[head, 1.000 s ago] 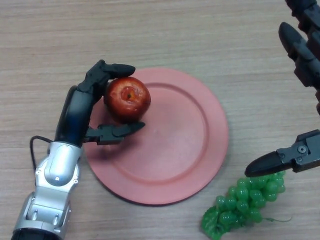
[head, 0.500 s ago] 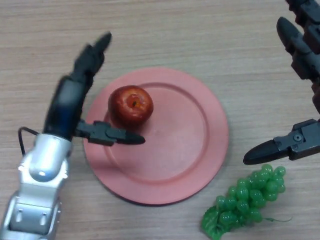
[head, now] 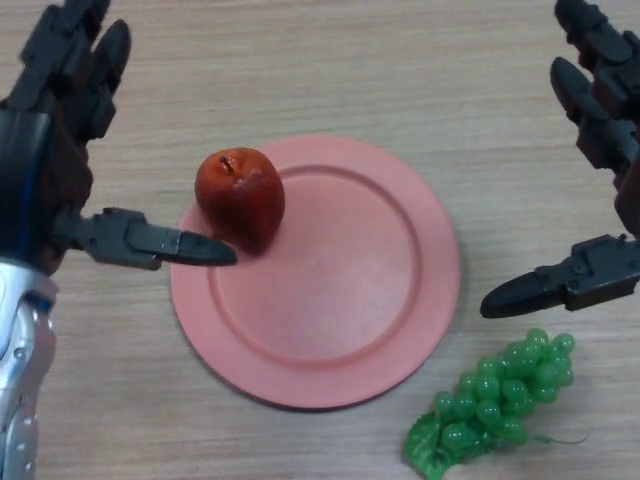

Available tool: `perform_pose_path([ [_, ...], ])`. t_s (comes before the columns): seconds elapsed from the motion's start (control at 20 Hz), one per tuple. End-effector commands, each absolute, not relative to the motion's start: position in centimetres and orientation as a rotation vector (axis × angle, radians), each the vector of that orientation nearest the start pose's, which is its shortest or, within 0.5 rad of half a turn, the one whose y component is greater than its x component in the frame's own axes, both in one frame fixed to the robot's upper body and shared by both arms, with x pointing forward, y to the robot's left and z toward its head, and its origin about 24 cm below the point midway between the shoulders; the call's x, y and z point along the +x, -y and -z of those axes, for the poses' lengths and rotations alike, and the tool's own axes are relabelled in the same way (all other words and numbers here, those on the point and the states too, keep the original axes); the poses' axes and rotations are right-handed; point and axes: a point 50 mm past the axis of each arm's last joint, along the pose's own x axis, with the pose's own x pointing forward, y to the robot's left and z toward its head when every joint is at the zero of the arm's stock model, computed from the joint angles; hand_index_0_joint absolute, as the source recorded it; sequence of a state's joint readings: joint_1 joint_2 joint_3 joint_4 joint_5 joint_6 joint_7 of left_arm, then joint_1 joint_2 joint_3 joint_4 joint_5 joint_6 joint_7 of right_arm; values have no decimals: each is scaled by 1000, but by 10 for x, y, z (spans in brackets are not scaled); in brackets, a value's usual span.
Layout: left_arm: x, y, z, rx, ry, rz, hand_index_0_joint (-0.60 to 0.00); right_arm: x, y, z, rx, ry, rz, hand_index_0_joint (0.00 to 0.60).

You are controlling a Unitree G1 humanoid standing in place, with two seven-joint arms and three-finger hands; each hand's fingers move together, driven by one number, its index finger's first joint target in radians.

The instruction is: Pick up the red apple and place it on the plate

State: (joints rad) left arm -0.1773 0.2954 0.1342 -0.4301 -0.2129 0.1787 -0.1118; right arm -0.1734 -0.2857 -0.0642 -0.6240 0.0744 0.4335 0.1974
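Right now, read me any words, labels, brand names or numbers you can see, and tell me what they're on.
None: no text, label, brand or number shows anywhere.
The red apple, the pink plate, the green grapes, the wooden table, the left robot hand and the right robot hand all carry no markings.

The right robot hand [head: 612, 170] is cut off by the right edge, its palm unseen.
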Motion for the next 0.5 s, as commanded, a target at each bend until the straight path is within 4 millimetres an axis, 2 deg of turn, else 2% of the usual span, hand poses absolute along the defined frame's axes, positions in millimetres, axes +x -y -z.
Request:
perform_pose_path([
  [0.05, 238, -205, -216, 130, 635, 97, 0, 229, 163, -220, -293, 587, -203, 0],
  [0.3, 239, -211, -210, 135, 634, 78, 0, 237, 154, -216, -310, 594, -228, 0],
  [0.5, 237, -213, -214, 153, 667, 58, 0, 236, 153, -216, -329, 599, -215, 0],
])
